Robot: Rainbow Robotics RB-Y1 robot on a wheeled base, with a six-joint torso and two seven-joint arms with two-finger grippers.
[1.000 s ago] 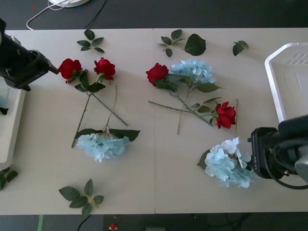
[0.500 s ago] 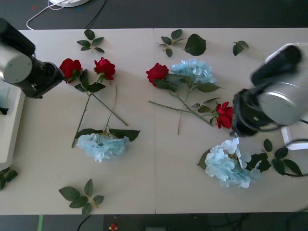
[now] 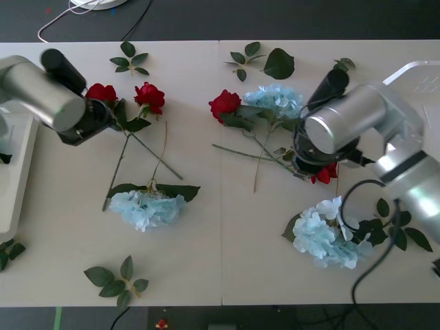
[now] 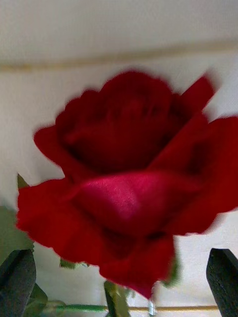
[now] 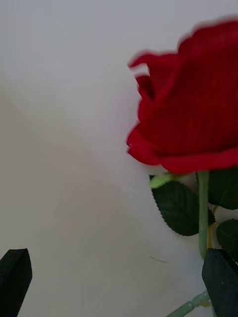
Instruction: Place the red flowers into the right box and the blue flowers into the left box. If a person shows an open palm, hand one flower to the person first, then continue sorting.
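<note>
Right of the worktop's middle, the right gripper (image 4: 119,282) hangs spread wide and empty over a small deep-red artificial rose (image 3: 324,172) (stem between fingertips); lower squarely before closing. The left gripper (image 5: 119,282), equally wide, hovers beside the far-left rose (image 3: 101,93).

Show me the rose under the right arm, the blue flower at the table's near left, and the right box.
Rose under the right arm (image 4: 129,193), right wrist view, on its front petals.
Blue flower, near left (image 3: 146,208), front view, middle of its head.
Right box (image 3: 412,66), front view, on its rim.
</note>
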